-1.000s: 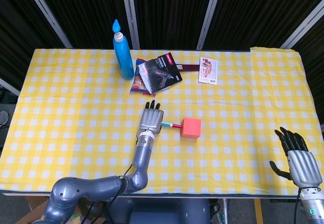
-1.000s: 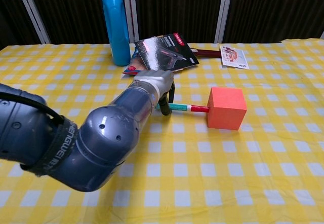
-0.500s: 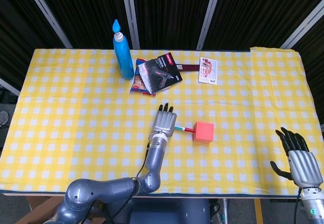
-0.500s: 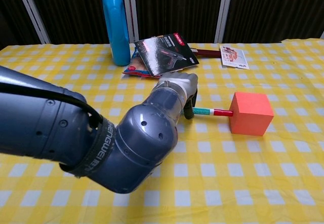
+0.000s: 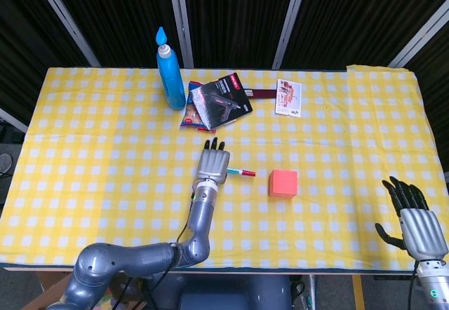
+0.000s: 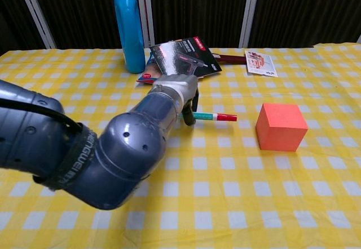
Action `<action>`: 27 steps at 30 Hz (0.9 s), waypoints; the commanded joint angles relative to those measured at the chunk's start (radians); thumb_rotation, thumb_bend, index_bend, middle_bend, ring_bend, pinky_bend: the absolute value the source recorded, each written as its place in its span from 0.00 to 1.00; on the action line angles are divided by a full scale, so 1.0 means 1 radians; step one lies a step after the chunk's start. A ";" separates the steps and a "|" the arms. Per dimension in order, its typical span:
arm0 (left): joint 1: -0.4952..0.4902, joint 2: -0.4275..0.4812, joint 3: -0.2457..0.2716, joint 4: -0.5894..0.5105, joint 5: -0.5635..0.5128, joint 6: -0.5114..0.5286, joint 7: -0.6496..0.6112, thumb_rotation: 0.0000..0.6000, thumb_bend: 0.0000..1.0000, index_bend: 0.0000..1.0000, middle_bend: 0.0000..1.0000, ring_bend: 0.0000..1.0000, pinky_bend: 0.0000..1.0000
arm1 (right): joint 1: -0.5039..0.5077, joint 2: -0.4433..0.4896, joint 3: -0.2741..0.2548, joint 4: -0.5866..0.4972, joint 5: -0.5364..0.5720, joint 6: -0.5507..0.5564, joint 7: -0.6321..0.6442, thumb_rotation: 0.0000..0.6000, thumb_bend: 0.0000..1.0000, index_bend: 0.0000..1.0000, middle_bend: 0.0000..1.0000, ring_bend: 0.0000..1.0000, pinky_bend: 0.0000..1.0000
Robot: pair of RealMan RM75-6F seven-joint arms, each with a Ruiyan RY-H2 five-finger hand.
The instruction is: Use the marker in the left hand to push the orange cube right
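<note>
The orange cube [image 5: 283, 183] [image 6: 281, 127] sits on the yellow checked cloth, right of centre. My left hand [image 5: 212, 163] [image 6: 176, 90] grips a marker [image 5: 240, 173] [image 6: 215, 116] with a teal body and red tip that points right toward the cube. A clear gap separates the red tip from the cube's left face. My right hand [image 5: 415, 220] hovers at the front right corner of the table, fingers spread, holding nothing. The chest view does not show it.
A blue bottle [image 5: 168, 71] [image 6: 128, 26] stands at the back left. Beside it lie a dark glue-gun package [image 5: 219, 102] [image 6: 183, 59] and a small white card [image 5: 288, 97] [image 6: 259, 63]. My left forearm [image 6: 113, 153] fills the lower left of the chest view.
The cube was pushed right by the marker tip. Since half a second ago my left hand has drawn back left with the marker, leaving the cube standing alone. The right hand stayed put.
</note>
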 commanded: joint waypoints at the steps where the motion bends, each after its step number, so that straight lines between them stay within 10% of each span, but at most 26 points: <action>1: 0.106 0.117 0.049 -0.139 0.028 0.054 -0.011 1.00 0.46 0.58 0.14 0.00 0.09 | 0.000 -0.001 0.000 0.000 0.000 0.000 -0.004 1.00 0.38 0.00 0.00 0.00 0.00; 13: 0.407 0.506 0.213 -0.555 0.120 0.136 -0.136 1.00 0.46 0.58 0.14 0.00 0.09 | 0.000 -0.010 0.001 -0.002 0.001 0.004 -0.040 1.00 0.38 0.00 0.00 0.00 0.00; 27: 0.547 0.688 0.329 -0.567 0.190 0.056 -0.297 1.00 0.44 0.55 0.13 0.00 0.09 | -0.002 -0.026 0.005 -0.004 0.007 0.011 -0.074 1.00 0.38 0.00 0.00 0.00 0.00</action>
